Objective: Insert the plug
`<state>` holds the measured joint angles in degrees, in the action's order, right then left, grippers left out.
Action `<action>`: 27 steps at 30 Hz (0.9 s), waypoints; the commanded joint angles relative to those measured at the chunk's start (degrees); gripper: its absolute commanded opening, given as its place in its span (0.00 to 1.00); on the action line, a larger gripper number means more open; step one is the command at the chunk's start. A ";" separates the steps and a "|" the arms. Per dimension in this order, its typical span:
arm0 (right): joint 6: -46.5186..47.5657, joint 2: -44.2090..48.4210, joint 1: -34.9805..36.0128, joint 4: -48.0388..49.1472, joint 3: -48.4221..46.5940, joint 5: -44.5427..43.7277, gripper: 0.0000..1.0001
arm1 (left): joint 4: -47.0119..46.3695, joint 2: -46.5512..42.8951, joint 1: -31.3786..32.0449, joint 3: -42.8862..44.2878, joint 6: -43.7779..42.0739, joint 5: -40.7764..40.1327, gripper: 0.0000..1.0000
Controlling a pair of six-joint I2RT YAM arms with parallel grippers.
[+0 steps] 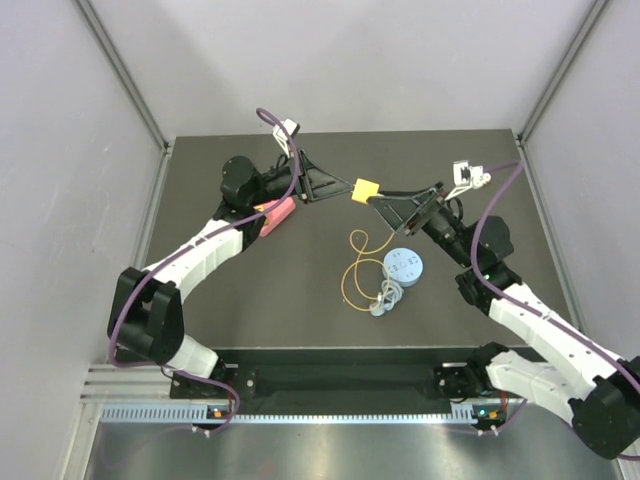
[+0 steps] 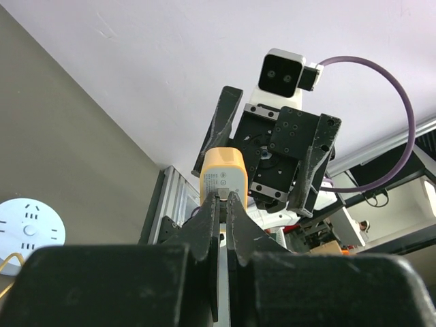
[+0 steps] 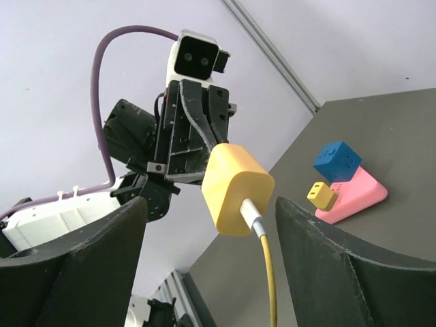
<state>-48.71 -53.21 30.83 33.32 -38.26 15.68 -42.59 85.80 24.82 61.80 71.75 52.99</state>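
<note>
Yellow plug (image 2: 223, 167) clamped in left gripper (image 2: 223, 202), right gripper (image 3: 211, 208) spread near it; only left wrist shows its label (image 2: 221, 182).

In the upper centre of the overhead view, the plug (image 1: 366, 188) sits above the worktop (image 1: 300, 320), at the tip of the left claw (image 1: 345, 188). The right claw (image 1: 380, 199) is just to its right. Its wire (image 3: 267, 272) drops to a loop on the worktop below centre, and a disc (image 1: 404, 266) lies right of the loop. A wedge block (image 1: 277, 215) lies left of centre, under the left arm, with small cubes (image 3: 337, 161) on it.
</note>
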 commanded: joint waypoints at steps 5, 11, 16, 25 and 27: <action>-2.26 -2.60 -0.42 5.35 -2.34 0.75 0.71 | -7.60 -1.16 0.76 -0.28 1.38 -0.79 0.00; -4.46 -4.97 -0.16 8.86 -2.78 1.89 0.37 | -6.46 -0.98 0.93 -0.10 0.59 0.09 0.00; -4.38 -5.59 -0.07 12.47 -2.43 2.95 0.00 | -4.62 -1.07 0.85 -0.63 -0.99 0.62 0.25; 8.09 -0.67 -9.72 -12.20 -12.96 8.66 0.00 | 9.18 -4.59 -3.72 -2.30 -9.34 -0.61 0.81; 13.10 -1.54 -15.15 -21.17 -20.08 9.89 0.00 | 12.77 -5.03 -6.34 -2.39 -11.79 -1.48 0.81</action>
<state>-44.03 -56.77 21.58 21.82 -48.31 22.61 -34.50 83.68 21.96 59.75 64.73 52.60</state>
